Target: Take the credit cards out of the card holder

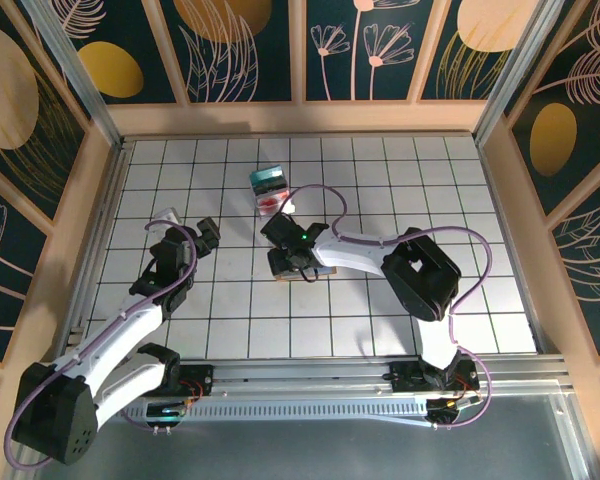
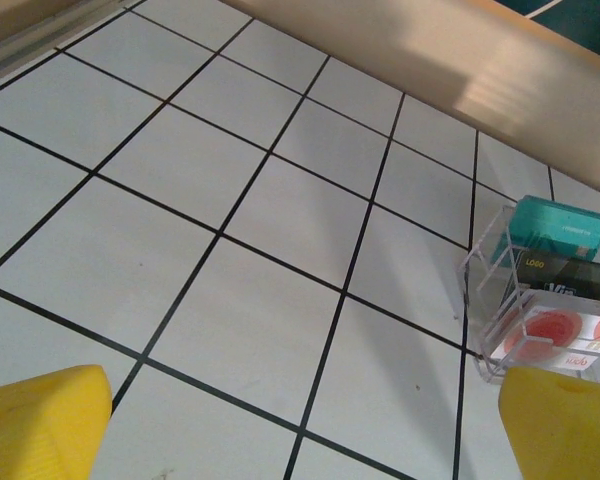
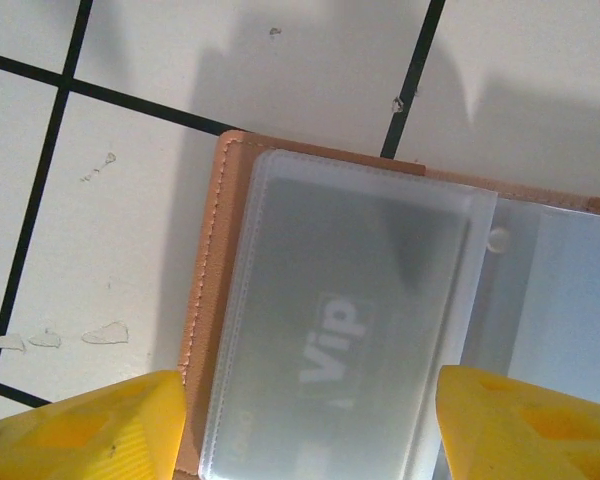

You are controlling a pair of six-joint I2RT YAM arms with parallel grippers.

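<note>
Right claw (image 3: 310,430) hangs top-down over the holder (image 3: 280,190). Jaws are medium-wide, one yellow finger (image 3: 90,430) on each side of the clear sleeve, nothing gripped. The holder lies open and flat mid-table, near the box (image 1: 272,188), on its near side. A grey VIP card (image 3: 345,335) sits inside the sleeve, not out yet. I read the straddle as lining up a pinch on the card edge, and I'm coming straight down because the holder lies flat.

Left claw (image 2: 300,440) is fully wide and empty, over bare tiles (image 2: 230,200) off to the left, well apart from the holder. My guess is it's out of the way, or ready to pin the holder down. The box holds teal, dark and red cards, so it's probably the drop spot.
</note>
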